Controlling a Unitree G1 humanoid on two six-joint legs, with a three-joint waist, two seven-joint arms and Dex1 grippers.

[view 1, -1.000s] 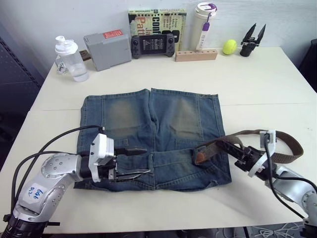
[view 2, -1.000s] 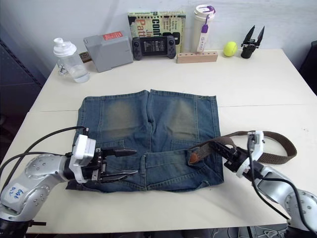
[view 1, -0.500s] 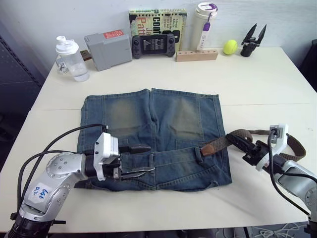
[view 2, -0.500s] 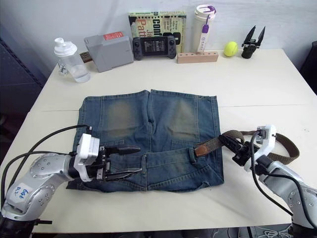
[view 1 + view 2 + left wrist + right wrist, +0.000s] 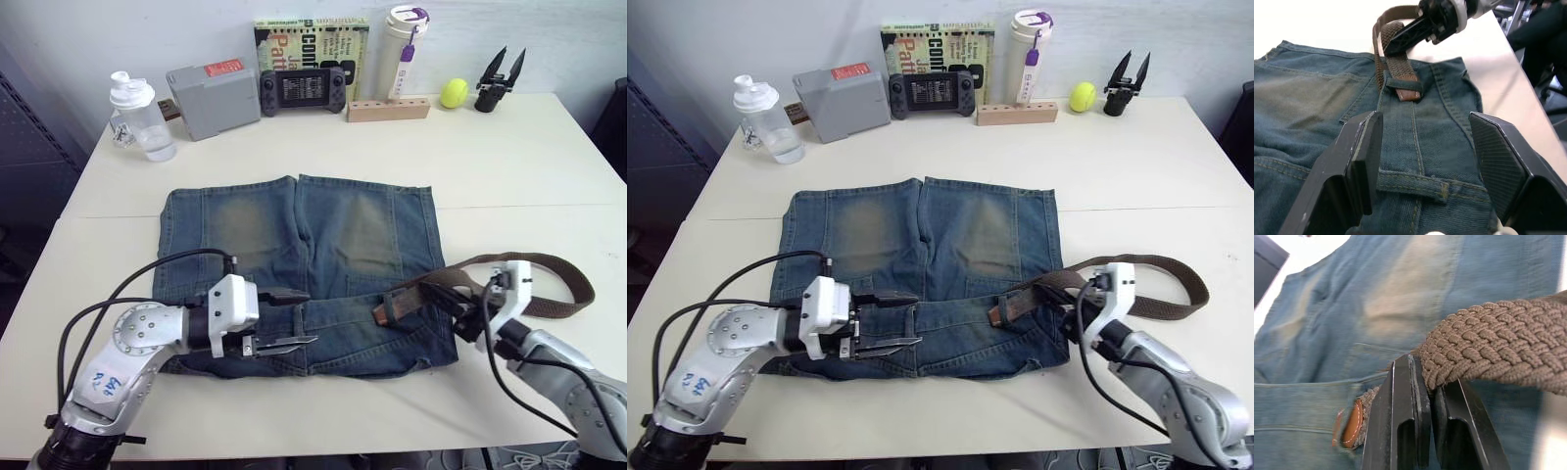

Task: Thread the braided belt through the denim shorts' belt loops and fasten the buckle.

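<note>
The denim shorts [image 5: 294,235] lie flat on the white table, waistband towards me. From the right, the braided belt [image 5: 558,277] curves in a loop on the table to the waistband. Its tan leather tip [image 5: 1403,92] pokes out from under one of the belt loops [image 5: 1404,83]. My right gripper [image 5: 458,311] is shut on the belt [image 5: 1488,352] just inside the shorts' right edge. Over the waistband left of centre, my left gripper [image 5: 289,319] stands open, a second belt loop [image 5: 1415,182] between its fingers. The buckle is hidden.
Along the table's far edge stand a clear bottle [image 5: 142,117], a grey box [image 5: 211,98], a game console [image 5: 302,90], a book [image 5: 312,39], a white tumbler [image 5: 404,39], a wooden block [image 5: 388,109], a yellow ball [image 5: 453,93] and a black tool [image 5: 498,78].
My right gripper drew back to the right with the belt, then pushed left again, carrying the tip further along the waistband. My left gripper slid right along the waistband, still open.
</note>
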